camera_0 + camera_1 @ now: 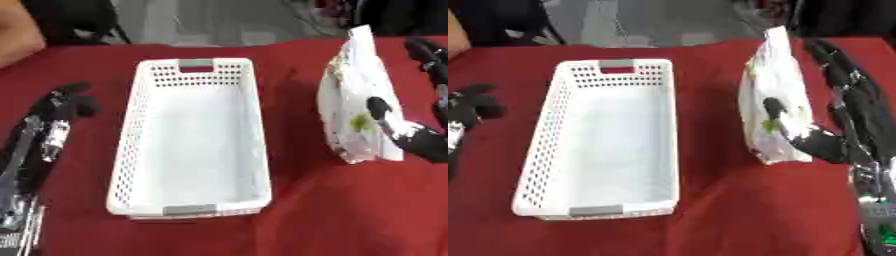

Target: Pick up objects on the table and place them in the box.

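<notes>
The bag, white with a green patch, stands upright on the table at the open right hand, thumb across its front and fingers stretched out clear of it, to the right of the basket. The white perforated basket lies lengthwise on the red surface. The left hand rests at the left edge, fingers open, grasping nothing.

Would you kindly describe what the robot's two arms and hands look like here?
Both are mostly black. The left hand is a dark, rounded shape on a black forearm with silver and white patches. The right hand has black fingers with pale glints, on a slim black arm with silver joints.
</notes>
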Controlling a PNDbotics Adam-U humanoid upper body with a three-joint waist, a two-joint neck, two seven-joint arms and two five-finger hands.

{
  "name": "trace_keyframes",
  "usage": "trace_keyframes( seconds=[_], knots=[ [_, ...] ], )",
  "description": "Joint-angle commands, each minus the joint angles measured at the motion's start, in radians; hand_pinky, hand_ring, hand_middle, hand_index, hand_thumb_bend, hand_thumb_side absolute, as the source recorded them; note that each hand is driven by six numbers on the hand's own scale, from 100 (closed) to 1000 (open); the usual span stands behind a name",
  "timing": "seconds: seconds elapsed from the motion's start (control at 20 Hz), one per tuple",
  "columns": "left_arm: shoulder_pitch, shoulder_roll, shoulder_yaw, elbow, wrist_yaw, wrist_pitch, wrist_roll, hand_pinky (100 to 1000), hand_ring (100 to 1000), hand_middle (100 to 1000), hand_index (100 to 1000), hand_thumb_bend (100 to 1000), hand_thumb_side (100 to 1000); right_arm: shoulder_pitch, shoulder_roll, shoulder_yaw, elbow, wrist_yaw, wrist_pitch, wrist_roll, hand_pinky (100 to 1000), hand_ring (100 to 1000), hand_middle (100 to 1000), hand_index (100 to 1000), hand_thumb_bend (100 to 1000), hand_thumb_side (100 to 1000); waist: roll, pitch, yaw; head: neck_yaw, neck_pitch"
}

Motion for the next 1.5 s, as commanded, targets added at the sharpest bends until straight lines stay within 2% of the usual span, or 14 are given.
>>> trace_keyframes(
  seconds=[0.05,0.5,0.95,1.15,1.5],
  knots=[
    [-0.008,0.008,0.0,-0.01,0.0,-0.002,-0.002,728,648,849,739,100,846,-0.018,-0.021,-0.01,-0.019,-0.005,0.001,0.003,739,827,903,980,472,921,0.0,-0.015,0.0,-0.001,-0.017],
    [-0.007,0.008,-0.001,-0.009,0.0,-0.002,-0.005,729,649,850,739,100,847,-0.027,-0.032,-0.002,-0.009,-0.017,-0.004,0.009,742,827,904,980,476,913,-0.001,-0.016,0.0,-0.002,-0.016],
    [-0.008,0.009,-0.005,-0.006,0.001,-0.003,-0.01,730,650,850,739,100,847,-0.114,-0.087,0.029,0.106,-0.044,-0.035,0.028,745,824,907,980,476,902,-0.001,-0.018,0.006,-0.005,-0.015],
    [-0.008,0.009,-0.006,-0.005,0.001,-0.003,-0.011,730,650,851,739,100,847,-0.145,-0.084,0.039,0.164,-0.047,-0.047,0.036,742,823,906,981,485,895,0.0,-0.018,0.008,-0.008,-0.015],
    [-0.009,0.01,-0.008,-0.005,0.003,-0.004,-0.014,731,650,851,739,100,847,-0.173,-0.082,0.051,0.211,-0.05,-0.066,0.04,744,823,907,981,490,891,-0.001,-0.02,0.011,-0.011,-0.016]
  ],
)
